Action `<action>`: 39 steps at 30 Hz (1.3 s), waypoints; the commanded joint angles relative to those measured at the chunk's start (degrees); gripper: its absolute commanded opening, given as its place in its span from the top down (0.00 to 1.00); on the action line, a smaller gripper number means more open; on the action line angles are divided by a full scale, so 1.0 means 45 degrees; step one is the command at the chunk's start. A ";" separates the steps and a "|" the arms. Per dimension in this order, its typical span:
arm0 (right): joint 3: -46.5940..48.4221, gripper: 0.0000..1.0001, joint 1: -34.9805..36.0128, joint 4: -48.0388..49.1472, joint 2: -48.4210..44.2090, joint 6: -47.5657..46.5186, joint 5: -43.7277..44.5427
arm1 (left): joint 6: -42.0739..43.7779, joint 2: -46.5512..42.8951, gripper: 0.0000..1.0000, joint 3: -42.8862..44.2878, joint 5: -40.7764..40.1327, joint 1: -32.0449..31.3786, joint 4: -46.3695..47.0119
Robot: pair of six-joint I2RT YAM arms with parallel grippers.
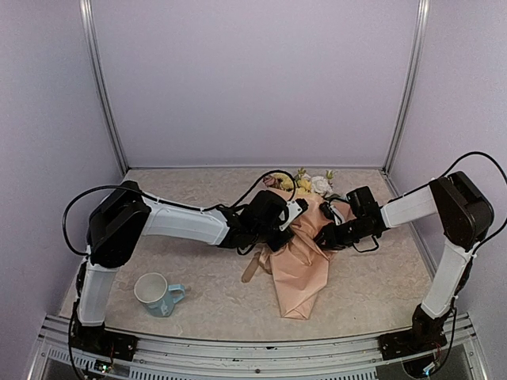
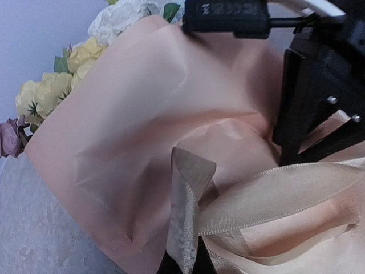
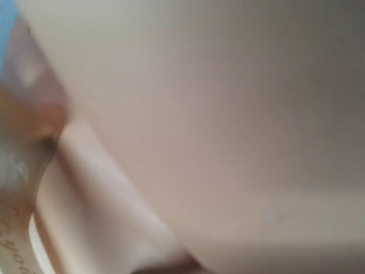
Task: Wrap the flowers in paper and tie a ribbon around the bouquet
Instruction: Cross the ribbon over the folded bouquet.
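The bouquet point(image 1: 301, 261) lies in the middle of the table, its peach paper point(image 2: 154, 108) rolled into a cone round the stems. The flowers point(image 1: 307, 184) stick out of the far end, and yellow and white blooms point(image 2: 54, 91) show in the left wrist view. My left gripper point(image 1: 290, 214) hovers over the cone's left side, shut on a fold of the tan ribbon point(image 2: 274, 197). A loose ribbon end point(image 1: 252, 267) trails left of the cone. My right gripper point(image 1: 325, 236) clamps the cone from the right, with paper between its black fingers point(image 2: 299, 114). Blurred paper point(image 3: 228, 114) fills the right wrist view.
A white and pale blue mug point(image 1: 158, 294) stands at the front left. The booth's walls and metal posts point(image 1: 103, 95) close in the back and both sides. The metal rail point(image 1: 253, 348) with both arm bases runs along the near edge.
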 commanded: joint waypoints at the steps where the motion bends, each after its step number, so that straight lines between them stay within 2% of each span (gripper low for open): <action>1: 0.0049 0.67 -0.0038 -0.0621 -0.0059 -0.0106 -0.0016 | -0.0999 0.0787 1.00 0.0845 -0.0752 0.0253 0.0357; 4: 0.0308 0.67 -0.0047 -0.0721 -0.0534 0.0007 -0.0021 | -0.1102 0.1123 1.00 0.0914 -0.0535 0.0339 0.0366; 8: 0.0837 0.66 -0.0047 -0.1225 -0.1452 0.0211 0.1176 | -0.1162 0.1336 1.00 0.0815 -0.0080 0.0339 0.0298; 13: 0.0901 0.60 -0.0013 -0.1384 -0.2568 0.0179 0.2423 | -0.1301 0.1354 1.00 0.0453 0.0197 0.0330 0.0457; 17: -0.0225 0.58 0.0685 0.0109 -0.3909 -0.0206 0.2062 | -0.1340 0.1370 1.00 0.0316 0.0429 0.0320 0.0654; 19: -0.0707 0.60 0.1116 0.0800 -0.4381 -0.0457 0.1474 | -0.1369 0.1488 1.00 0.0356 0.0474 0.0339 0.0655; 21: -0.1227 0.64 0.1397 0.1638 -0.4585 -0.0306 0.0533 | -0.1414 0.1572 1.00 0.0386 0.0543 0.0376 0.0636; 25: -0.1888 0.65 0.1591 0.2614 -0.4285 0.0493 -0.0701 | -0.1637 0.1548 1.00 0.0362 0.0627 0.0483 0.0800; 29: -0.1725 0.66 0.1559 0.1611 -0.3705 0.0569 0.0331 | -0.1855 0.1122 1.00 -0.0077 0.0818 0.0616 0.1392; 35: -0.1095 0.60 0.0779 0.0479 -0.3598 0.0733 0.1249 | -0.1379 0.0085 1.00 -0.1306 0.1060 0.0594 0.2383; 37: -0.0653 0.58 0.0321 -0.0178 -0.3456 0.0595 0.1424 | -0.1709 0.0103 1.00 -0.1155 0.0368 0.0733 0.2160; 39: -0.0385 0.56 -0.0254 -0.0830 -0.3433 0.0462 0.1588 | -0.1891 0.0583 1.00 -0.0304 -0.0186 0.1041 0.0992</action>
